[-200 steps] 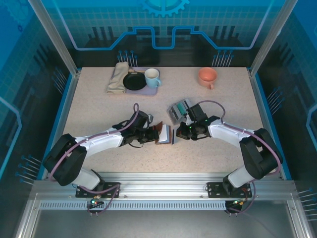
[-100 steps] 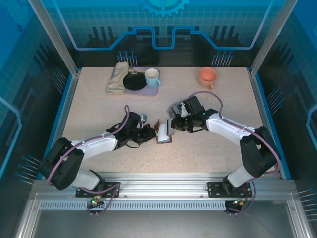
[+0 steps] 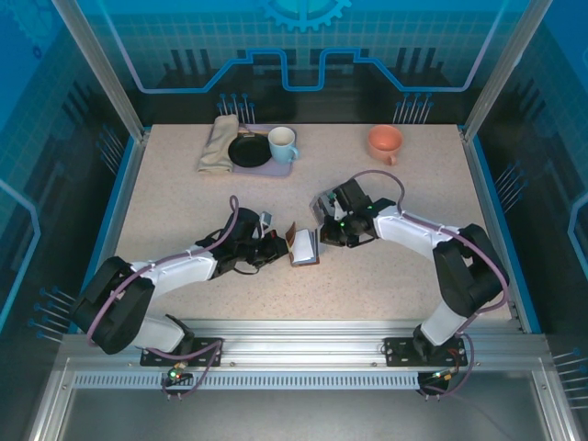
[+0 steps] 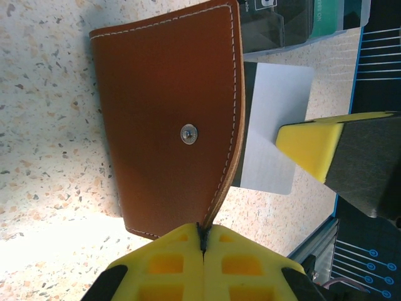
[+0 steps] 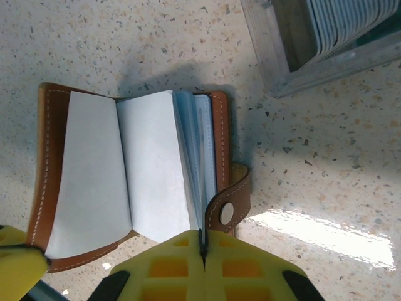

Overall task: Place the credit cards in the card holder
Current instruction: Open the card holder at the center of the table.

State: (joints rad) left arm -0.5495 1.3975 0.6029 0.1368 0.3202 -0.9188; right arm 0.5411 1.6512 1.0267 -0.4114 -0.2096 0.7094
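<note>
Left gripper [image 4: 202, 241]: jaws together, clamped on the card holder's [image 4: 163, 113] brown cover edge. Right gripper [image 5: 202, 246]: pinched shut on a card beside the snap tab [image 5: 227, 212]. Cards [image 5: 338, 25] stand in the grey tray [image 5: 276, 72] just beyond the holder. Step, judged: bringing the card to the holder. Next, the right gripper must slide its card in. No legible writing.

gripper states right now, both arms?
Left gripper: closed, pinching the card holder cover's edge.
Right gripper: closed, pinching a credit card.
</note>
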